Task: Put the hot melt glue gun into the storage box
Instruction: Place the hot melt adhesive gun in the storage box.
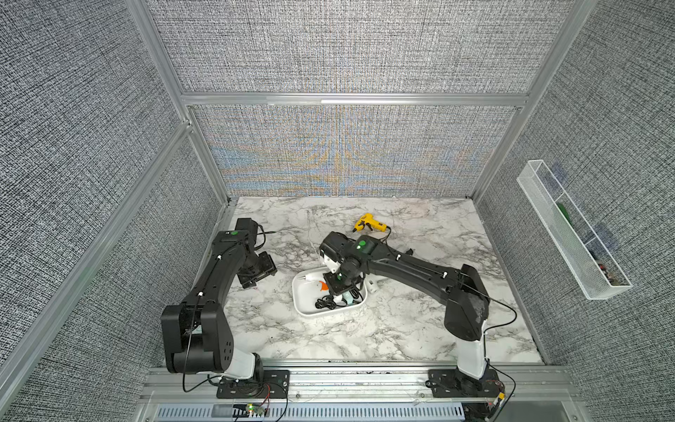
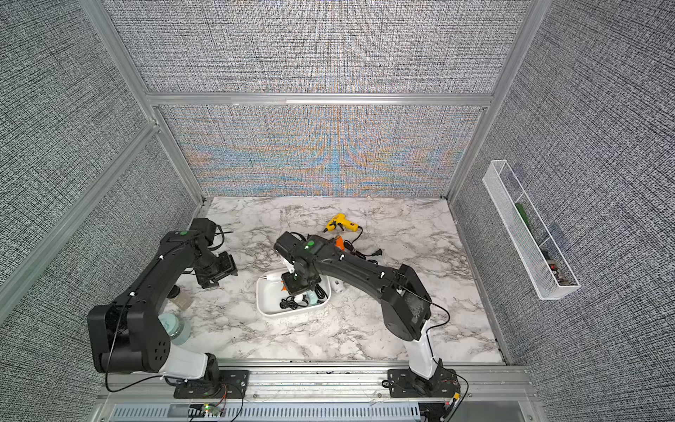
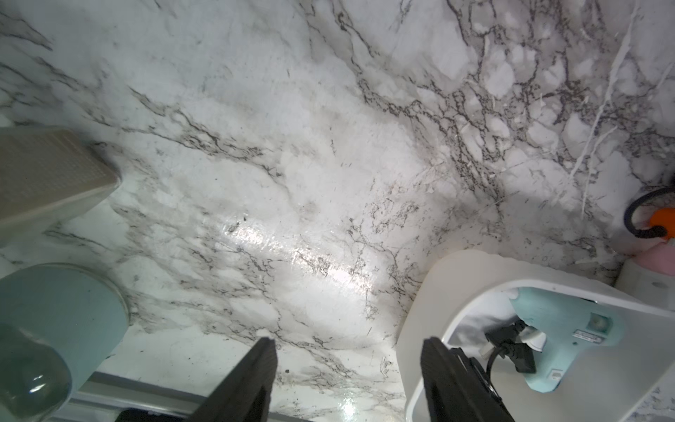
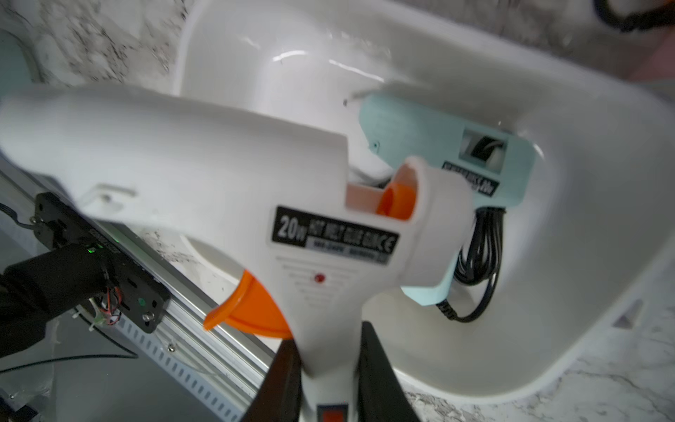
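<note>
A white hot melt glue gun (image 4: 219, 164) with an orange trigger hangs tilted over the white storage box (image 4: 584, 219). My right gripper (image 4: 328, 347) is shut on its handle. In both top views the gun (image 1: 310, 274) (image 2: 272, 277) shows over the far left part of the box (image 1: 305, 296) (image 2: 266, 299). A light blue glue gun (image 4: 420, 131) (image 3: 569, 321) with a coiled black cord lies inside the box. A yellow glue gun (image 1: 369, 223) (image 2: 341, 223) lies on the table behind. My left gripper (image 3: 349, 347) (image 1: 255, 274) is open and empty over bare marble, left of the box.
An orange item with a black cord (image 2: 339, 242) lies behind the right arm. A small white object (image 2: 338, 286) sits by the box's right side. Two jars, one teal-lidded (image 2: 175, 329) and one beige-lidded (image 2: 180, 297), stand near the left arm. A wire-mesh tray (image 1: 569, 234) hangs on the right wall.
</note>
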Robot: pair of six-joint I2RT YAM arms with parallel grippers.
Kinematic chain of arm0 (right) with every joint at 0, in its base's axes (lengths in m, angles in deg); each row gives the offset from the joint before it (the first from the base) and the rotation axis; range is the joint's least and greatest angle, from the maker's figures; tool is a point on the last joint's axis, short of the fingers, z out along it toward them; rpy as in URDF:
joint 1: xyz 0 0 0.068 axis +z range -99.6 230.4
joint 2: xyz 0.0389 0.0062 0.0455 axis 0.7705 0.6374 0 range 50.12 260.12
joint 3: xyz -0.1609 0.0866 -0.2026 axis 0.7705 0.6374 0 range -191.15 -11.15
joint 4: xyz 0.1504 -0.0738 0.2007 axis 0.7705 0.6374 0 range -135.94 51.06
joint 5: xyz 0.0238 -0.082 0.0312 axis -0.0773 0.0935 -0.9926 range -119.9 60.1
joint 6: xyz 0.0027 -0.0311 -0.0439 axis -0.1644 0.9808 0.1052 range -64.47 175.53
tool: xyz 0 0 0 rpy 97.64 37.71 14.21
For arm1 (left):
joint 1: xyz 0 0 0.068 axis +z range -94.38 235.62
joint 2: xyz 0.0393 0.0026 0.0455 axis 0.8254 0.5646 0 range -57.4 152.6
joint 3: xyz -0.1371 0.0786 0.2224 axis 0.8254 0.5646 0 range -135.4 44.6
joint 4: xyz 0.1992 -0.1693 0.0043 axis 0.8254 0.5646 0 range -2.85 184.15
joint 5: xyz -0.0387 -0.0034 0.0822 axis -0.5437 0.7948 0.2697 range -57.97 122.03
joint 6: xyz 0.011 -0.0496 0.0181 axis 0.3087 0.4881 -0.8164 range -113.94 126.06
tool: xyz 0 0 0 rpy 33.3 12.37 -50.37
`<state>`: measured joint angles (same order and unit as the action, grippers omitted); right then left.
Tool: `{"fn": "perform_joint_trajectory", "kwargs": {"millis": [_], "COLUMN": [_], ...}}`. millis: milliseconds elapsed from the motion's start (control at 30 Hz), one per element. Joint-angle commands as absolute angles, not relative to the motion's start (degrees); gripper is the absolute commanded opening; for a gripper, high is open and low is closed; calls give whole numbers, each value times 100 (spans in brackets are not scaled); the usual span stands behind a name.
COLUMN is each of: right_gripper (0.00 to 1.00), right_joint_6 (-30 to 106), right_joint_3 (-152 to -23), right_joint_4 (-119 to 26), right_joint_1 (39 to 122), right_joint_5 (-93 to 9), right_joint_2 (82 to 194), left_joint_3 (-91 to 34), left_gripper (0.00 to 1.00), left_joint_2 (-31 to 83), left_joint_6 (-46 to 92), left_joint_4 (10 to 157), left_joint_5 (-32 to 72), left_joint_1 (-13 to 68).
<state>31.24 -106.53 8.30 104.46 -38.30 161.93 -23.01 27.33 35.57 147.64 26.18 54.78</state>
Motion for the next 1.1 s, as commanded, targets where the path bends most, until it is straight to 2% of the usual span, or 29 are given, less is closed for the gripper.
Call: {"fn": "perform_joint_trajectory", "kwargs": {"millis": [0, 567, 1000, 1067], "right_gripper": [0, 0, 0, 4], "right_joint_6": [3006, 3148, 3069, 3061], "right_joint_3": [-10269, -11142, -9832, -9738], "right_joint_4": [516, 774, 508, 478], "right_joint_1": [10393, 9742, 10005, 10006], "right_joint_5": [-3786, -2681, -2841, -2834], "right_joint_2": [16147, 16846, 16476, 16462], "left_joint_3": [-2323, -2479, -2738, -2802], "left_gripper": [68, 68, 68, 68], "left_joint_2": [2764, 2906, 3158, 3221], "left_joint_6": [3475, 3429, 3377, 3372], "left_joint_4": [14761, 14788, 14780, 14773], "left_joint_5": [2685, 2711, 2698, 2693], "left_joint_1": [5489, 5497, 5510, 5515]}}
